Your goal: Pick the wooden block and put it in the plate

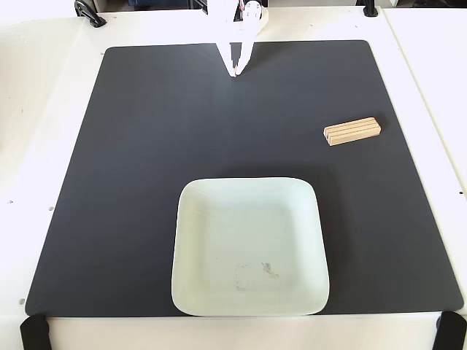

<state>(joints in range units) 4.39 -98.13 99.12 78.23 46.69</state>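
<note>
- One wooden block (353,131): a light tan, grooved bar lying flat on the right of the black mat (146,182), empty-surfaced and apart from everything.
- One plate (201,292): pale mint, square, near the front edge.
- One gripper (236,71): fingers pressed together, holding nothing, at the mat's far edge.

A large black mat (182,146) fills most of the frame, its edges slanting so it looks narrower at the top than at the bottom. It lies flat on a white surface (44,109) that shows around all sides. Two black straps or clips sit at the lower corners: one at lower left (33,333), one at lower right (451,332). At the top edge, a black clamp (89,14) shows at upper left and a small black piece (371,11) at upper right.
</note>
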